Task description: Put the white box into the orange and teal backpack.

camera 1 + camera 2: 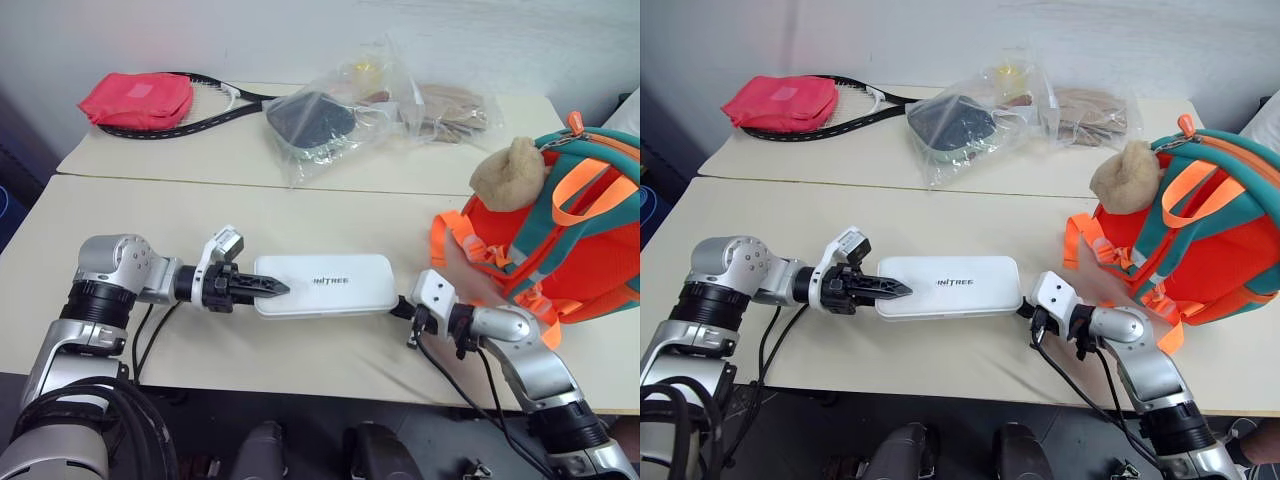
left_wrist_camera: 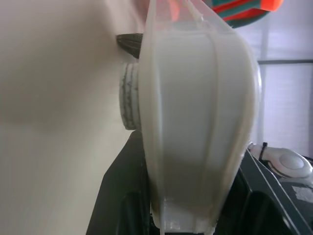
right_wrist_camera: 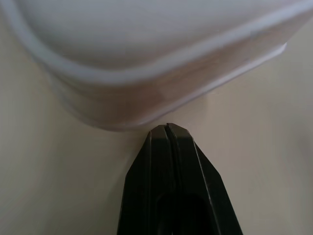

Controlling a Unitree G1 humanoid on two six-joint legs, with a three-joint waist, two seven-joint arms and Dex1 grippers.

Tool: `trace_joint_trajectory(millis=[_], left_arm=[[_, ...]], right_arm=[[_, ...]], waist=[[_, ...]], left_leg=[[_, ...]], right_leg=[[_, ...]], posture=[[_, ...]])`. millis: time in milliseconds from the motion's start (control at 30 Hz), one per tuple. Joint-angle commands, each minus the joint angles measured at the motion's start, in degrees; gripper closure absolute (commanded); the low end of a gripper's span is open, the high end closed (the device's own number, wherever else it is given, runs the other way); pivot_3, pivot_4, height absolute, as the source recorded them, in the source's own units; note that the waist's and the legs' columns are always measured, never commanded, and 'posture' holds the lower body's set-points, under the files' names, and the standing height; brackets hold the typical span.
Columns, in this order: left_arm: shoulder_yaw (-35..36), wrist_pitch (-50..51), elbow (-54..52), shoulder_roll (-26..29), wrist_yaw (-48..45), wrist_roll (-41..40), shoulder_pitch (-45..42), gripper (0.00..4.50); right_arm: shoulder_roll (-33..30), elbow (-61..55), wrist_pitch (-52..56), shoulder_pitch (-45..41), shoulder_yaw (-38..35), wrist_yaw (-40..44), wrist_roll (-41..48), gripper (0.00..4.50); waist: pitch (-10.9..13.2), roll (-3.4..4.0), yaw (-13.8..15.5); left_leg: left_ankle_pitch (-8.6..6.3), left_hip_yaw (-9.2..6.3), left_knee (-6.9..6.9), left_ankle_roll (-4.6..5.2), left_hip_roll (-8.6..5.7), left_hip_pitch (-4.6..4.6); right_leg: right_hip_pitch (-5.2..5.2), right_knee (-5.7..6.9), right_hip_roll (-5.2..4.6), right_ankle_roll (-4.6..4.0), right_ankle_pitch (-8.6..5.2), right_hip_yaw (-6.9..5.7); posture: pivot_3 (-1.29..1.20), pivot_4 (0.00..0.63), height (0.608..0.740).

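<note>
Backpack (image 1: 570,250) cut off at right edge; items inside plastic bag (image 1: 345,110) indistinct.

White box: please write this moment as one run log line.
white box held above table | left gripper clamping its end | right gripper shut, at opposite end | backpack untouched

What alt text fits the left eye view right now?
A white box is held just above a cream table between two robot claws: the left claw closes over its left end, the shut right claw meets its right end. An orange and teal backpack stands to the right.
</note>
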Motion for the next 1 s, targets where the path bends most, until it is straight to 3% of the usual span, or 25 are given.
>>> trace_joint_trajectory(millis=[33, 167, 267, 333, 467, 600, 700, 800, 867, 1000], left_arm=[[1.74, 0.07, -3.2, 0.0, 2.73, -6.72, 1.5, 3.18], [10.85, -0.81, -7.87, -2.28, 9.19, -6.91, 4.59, 3.18], [19.8, -14.4, -17.25, -3.78, 9.33, -6.34, 11.22, 3.18], [21.31, -23.82, -23.38, -2.55, 5.45, -3.54, 17.09, 3.18], [16.05, -37.24, -30.72, 3.41, -2.69, 5.05, 27.68, 3.18], [18.89, -49.83, -33.78, -0.21, -4.1, 7.64, 34.19, 3.18], [22.49, -53.5, -34.29, -3.69, -1.86, 6.03, 35.37, 3.18], [23.34, -56.01, -33.56, -4.4, -2.16, 6.71, 34.98, 3.18], [22.88, -57.57, -32.79, -3.85, -2.74, 8.25, 34.47, 3.18], [22.48, -58.52, -32.51, -3.95, -2.15, 8.55, 34.09, 3.18]], right_arm=[[-1.1, -3.69, -0.11, 2.53, -1.89, 1.38, 2.68, 4.5], [-0.98, -9.73, 1.55, 8.07, -6.51, 0.25, 7.26, 4.5], [0.23, -18.5, 4.03, 16.92, -14.14, -2.41, 14.17, 4.13], [1.71, -24.32, 4.4, 25.14, -19.42, -4.39, 17.84, 3.6], [5.0, -31.62, 4.14, 39.6, -27.51, -7.46, 21.36, 2.32], [10.26, -29.55, -1.96, 47.01, -39.23, -12.02, 21.4, 0.89], [11.25, -25.28, -5.08, 45.02, -45.11, -13.61, 22.98, 0.02], [9.33, -21.7, -5.83, 40.01, -46.45, -14.2, 23.43, 0.02], [4.91, -16.24, -4.1, 30.55, -44.09, -14.45, 22.71, 0.02], [0.51, -9.38, -1.94, 19.14, -39.47, -11.82, 23.28, 0.02]], waist=[[0.0, 0.0, 0.0], [0.01, 0.01, 0.04], [0.02, 0.03, 0.14], [0.02, 0.05, 0.16], [0.01, 0.14, -0.02], [-0.06, 0.29, 0.25], [-0.07, 0.26, 0.16], [-0.06, 0.28, -0.1], [-0.05, 0.28, -0.77], [-0.05, 0.42, -1.16]], left_leg=[[0.0, 0.0, -0.01, 0.0, 0.0, 0.0], [-0.01, -0.04, 0.02, 0.02, 0.0, -0.01], [-0.02, -0.07, 0.05, 0.03, 0.0, -0.04], [-0.03, -0.09, 0.01, 0.02, 0.0, -0.05], [-0.05, -0.08, -0.1, -0.03, 0.04, 0.06], [-0.11, -0.05, -0.16, 0.09, 0.0, 0.27], [-0.32, -0.05, -0.21, 0.41, -0.02, 0.28], [-0.32, -0.02, -0.39, 0.4, -0.02, 0.54], [-0.29, 0.11, -0.79, 0.34, -0.03, 1.05], [-0.19, 0.25, -0.86, 0.32, -0.01, 1.19]], right_leg=[[0.0, -0.01, 0.0, 0.0, 0.0, 0.0], [0.01, 0.0, 0.0, 0.0, 0.0, -0.01], [0.03, -0.01, -0.01, 0.01, 0.0, -0.02], [0.03, -0.04, -0.01, 0.01, 0.0, -0.03], [0.18, -0.19, 0.06, 0.01, -0.01, 0.02], [0.43, -0.31, 0.0, 0.02, -0.01, 0.06], [0.49, -0.45, -0.05, 0.03, -0.01, 0.06], [0.64, -0.44, -0.03, 0.03, -0.01, 0.07], [1.0, -0.59, 0.0, 0.01, -0.02, 0.15], [0.99, -0.51, 0.08, 0.01, -0.02, 0.29]], posture=[[0.0, 0.15, 0.74], [0.0, 0.15, 0.74], [0.0, 0.15, 0.74], [0.0, 0.15, 0.74], [0.0, 0.15, 0.74], [0.0, 0.15, 0.74], [0.0, 0.15, 0.74], [0.0, 0.15, 0.74], [0.0, 0.15, 0.74], [0.0, 0.15, 0.74]])
